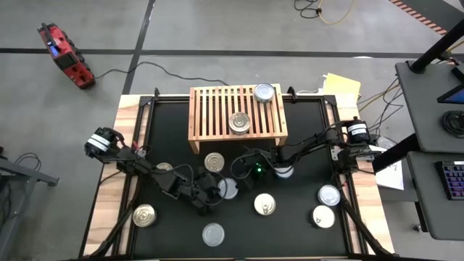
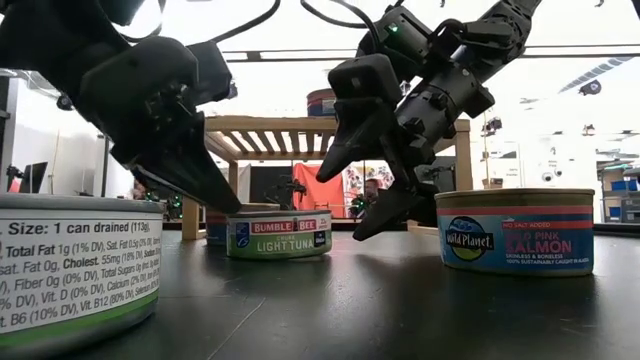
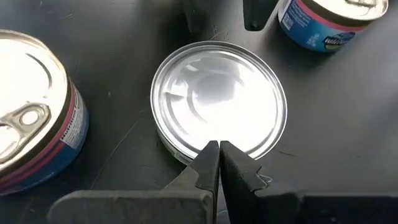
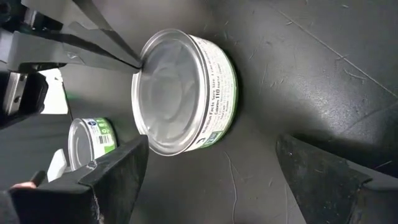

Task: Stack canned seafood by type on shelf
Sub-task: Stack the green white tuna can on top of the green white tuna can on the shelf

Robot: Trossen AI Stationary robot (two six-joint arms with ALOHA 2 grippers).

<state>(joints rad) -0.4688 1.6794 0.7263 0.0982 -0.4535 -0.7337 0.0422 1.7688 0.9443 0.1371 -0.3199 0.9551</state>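
Note:
A silver-lidded tuna tin (image 1: 228,188) (image 3: 219,99) (image 4: 183,93) (image 2: 278,235) with a green-banded label stands flat on the black mat. My left gripper (image 1: 215,191) (image 3: 219,152) is shut, with its tips at the tin's left rim. My right gripper (image 1: 242,176) (image 4: 211,149) is open on the tin's far-right side. Its fingers (image 2: 345,150) stand apart and short of the tin. The light-wood slatted shelf (image 1: 217,109) sits at the far edge of the mat and carries two tins (image 1: 264,92) (image 1: 240,122) on its top. My left gripper's shut fingertips (image 3: 210,158) meet the rim of the tuna tin's lid (image 3: 184,154) on the side toward the table's left. They come slanting down from the left. The tin sits flat on the mat.
Several more tins stand around on the mat: a salmon tin (image 3: 34,112) (image 1: 213,233), a Wild Planet salmon tin (image 2: 515,230) (image 1: 264,204), and others at the left (image 1: 144,215) and right (image 1: 329,194) (image 1: 323,216). One tin (image 1: 214,161) lies in front of the shelf.

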